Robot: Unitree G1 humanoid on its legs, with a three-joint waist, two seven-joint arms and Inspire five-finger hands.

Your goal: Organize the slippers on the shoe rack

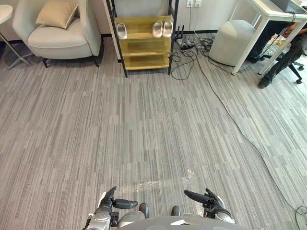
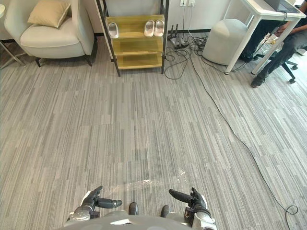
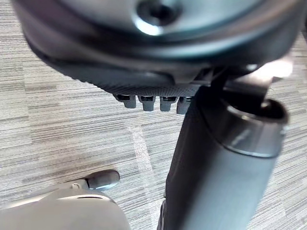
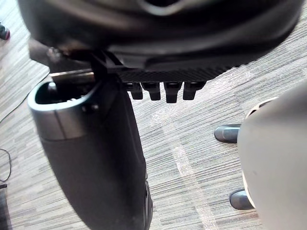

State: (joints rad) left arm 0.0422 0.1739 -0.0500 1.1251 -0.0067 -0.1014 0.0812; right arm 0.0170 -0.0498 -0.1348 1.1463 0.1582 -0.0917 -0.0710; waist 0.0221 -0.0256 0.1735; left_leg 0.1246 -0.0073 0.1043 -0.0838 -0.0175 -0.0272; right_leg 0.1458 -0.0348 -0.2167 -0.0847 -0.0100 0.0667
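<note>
The wooden shoe rack (image 1: 144, 45) stands far ahead against the back wall, with black posts and three shelves. On its top shelf lie a single white slipper (image 1: 122, 30) at the left and a pair of white slippers (image 1: 162, 28) at the right. The two lower shelves are bare. My left hand (image 1: 109, 203) and right hand (image 1: 211, 201) hang low at the near edge, far from the rack. Both are open with thumbs pointing inward, and both hold nothing. The wrist views show each hand (image 3: 153, 62) (image 4: 163, 57) over bare carpet.
A white armchair (image 1: 57, 38) with a beige cushion stands left of the rack. To the right are a tangle of cables (image 1: 192, 48), a white pouf (image 1: 231, 40), a white desk (image 1: 273, 19) and a seated person (image 1: 288, 55). A long cable (image 1: 249, 143) crosses the grey carpet.
</note>
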